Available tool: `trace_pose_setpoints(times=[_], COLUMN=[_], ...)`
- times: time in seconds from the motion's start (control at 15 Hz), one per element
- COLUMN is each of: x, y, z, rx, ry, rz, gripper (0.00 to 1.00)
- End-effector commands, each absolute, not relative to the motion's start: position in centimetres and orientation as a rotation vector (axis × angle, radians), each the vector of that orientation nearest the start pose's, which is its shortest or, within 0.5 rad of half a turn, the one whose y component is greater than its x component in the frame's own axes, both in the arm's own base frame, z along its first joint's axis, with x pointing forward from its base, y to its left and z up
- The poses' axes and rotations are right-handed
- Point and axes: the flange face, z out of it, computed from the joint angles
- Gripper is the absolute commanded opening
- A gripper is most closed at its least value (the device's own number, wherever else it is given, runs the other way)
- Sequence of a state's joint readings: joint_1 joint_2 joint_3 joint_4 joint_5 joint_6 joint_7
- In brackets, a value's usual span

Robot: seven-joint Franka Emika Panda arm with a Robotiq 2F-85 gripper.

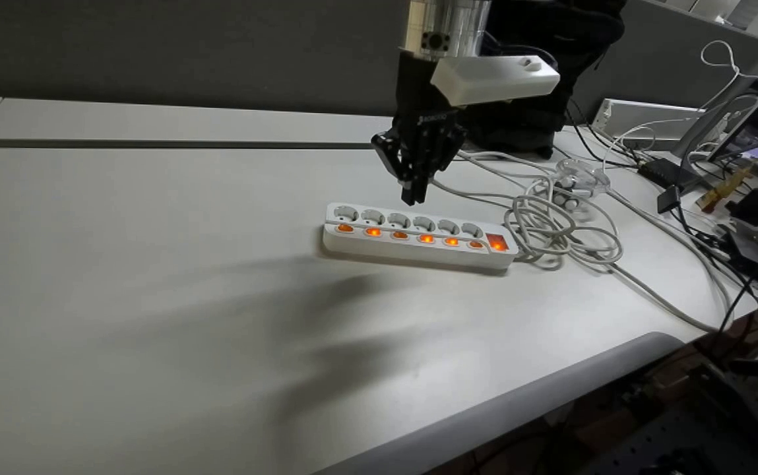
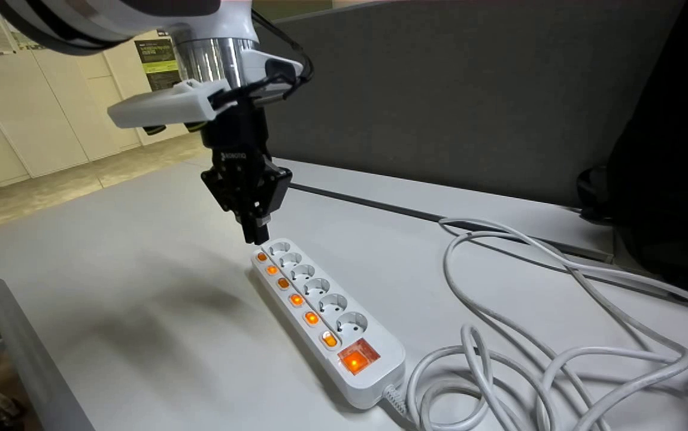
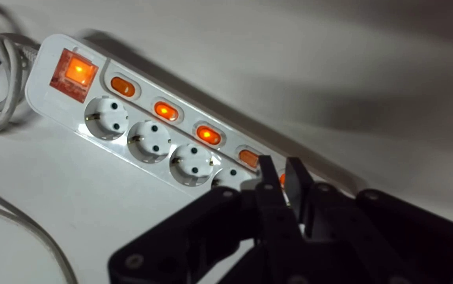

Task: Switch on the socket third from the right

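In an exterior view, white six-socket power strip [image 1: 411, 253] lies mid-frame, cord [image 1: 524, 221] coiled to its right; socket third from the right [image 1: 423, 224] sits just right of frame center, its orange rocker switch [image 1: 426, 239] glowing, so probably on already if right means the cord end; gripper [image 1: 413, 196] hangs above, apart from the strip; handling, my guess: rocker small, stiff, slick, clicks over under a firm push; nothing to grip, press straight down on its raised end; strip looks light, could skid on the tabletop [image 1: 154, 264] if shoved sideways; backpack [image 1: 573, 39] at upper right reads properly only here; in an exterior view, strip slants from center to lower right, main switch [image 2: 358, 357] lit, cord's ribbed sleeve [image 2: 394, 399] clearest here; wrist view alone shows the slit between fingers [image 3: 265, 169]: nearly together, nothing held, an orange switch glimpsed through; it loses the strip's far end behind the gripper and puts the cord upper left, so counting from that frame's right likely lands on a dim switch [image 3: 248, 157].
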State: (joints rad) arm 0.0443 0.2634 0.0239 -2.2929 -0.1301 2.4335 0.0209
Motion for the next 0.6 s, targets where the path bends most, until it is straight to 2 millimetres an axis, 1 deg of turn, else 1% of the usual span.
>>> trace_pose_setpoints(times=[0.0, 0.07, 0.33, 0.53], x=[51.7, 51.7, 51.7, 51.3], y=[3.4, 3.4, 3.5, 3.1], z=[22.4, 22.2, 21.8, 20.9], rx=[-3.220, -3.230, -3.237, -3.238], ry=[-0.243, -0.240, -0.239, -0.205], rz=[0.182, 0.177, 0.175, 0.150], gripper=[0.09, 0.01, 0.00, 0.00])
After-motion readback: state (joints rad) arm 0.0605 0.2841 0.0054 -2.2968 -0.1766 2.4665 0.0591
